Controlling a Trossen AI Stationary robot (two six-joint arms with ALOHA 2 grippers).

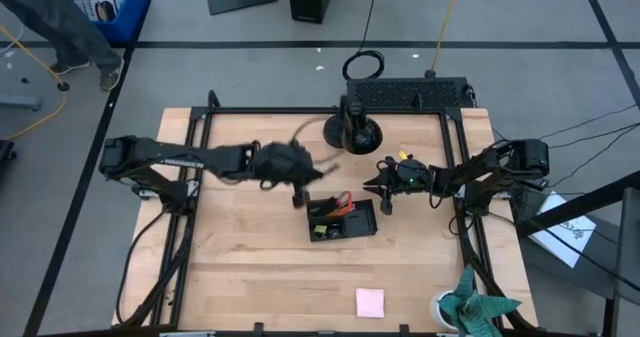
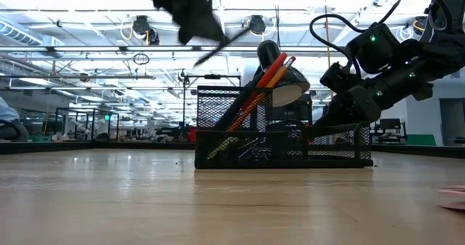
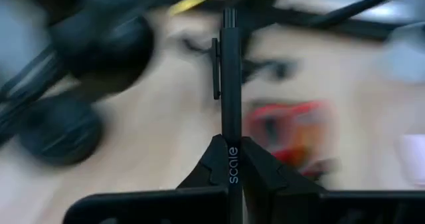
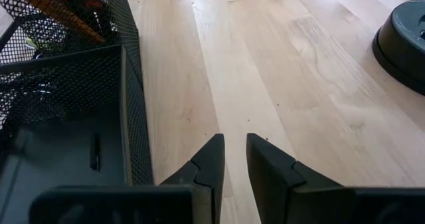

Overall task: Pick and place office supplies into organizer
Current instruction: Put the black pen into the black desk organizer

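From above, two arms reach over the table [image 1: 250,277]. The left gripper [image 1: 298,192] hangs just beside the organizer [image 1: 341,220], at its upper-left corner; the right gripper [image 1: 383,189] sits just off its upper-right corner. One organizer, one pink pad [image 1: 370,302] lying well apart near the table's front edge, one round black stand [image 1: 358,134] behind. Inside the organizer orange and red show — the separate items cannot be counted from here. A person's legs [image 1: 60,27] are cut off at the top left corner.

At table level the mesh organizer [image 2: 283,139] stands mid-table, with an orange pencil and a red handle leaning up out of its left compartment. The left gripper [image 2: 190,16] is blurred at the top, a dark pen [image 2: 225,43] slanting from it. The right gripper [image 2: 341,103] comes down behind the organizer's right end. The pad [image 2: 454,196] is cut off at the right edge.

In the left wrist view the fingers [image 3: 265,167] are pinched on one black pen [image 3: 230,78], clip showing; behind it all is blur, with a red smear that is perhaps the scissors [image 3: 289,131].

In the right wrist view the right gripper [image 4: 234,146] has its fingers nearly together with a narrow gap, holding nothing, above bare wood just beside the organizer's wall [image 4: 129,84]. One small dark item [image 4: 95,151] lies on the compartment floor; the pencil is cut off at the corner, the stand [image 4: 405,41] at the edge.
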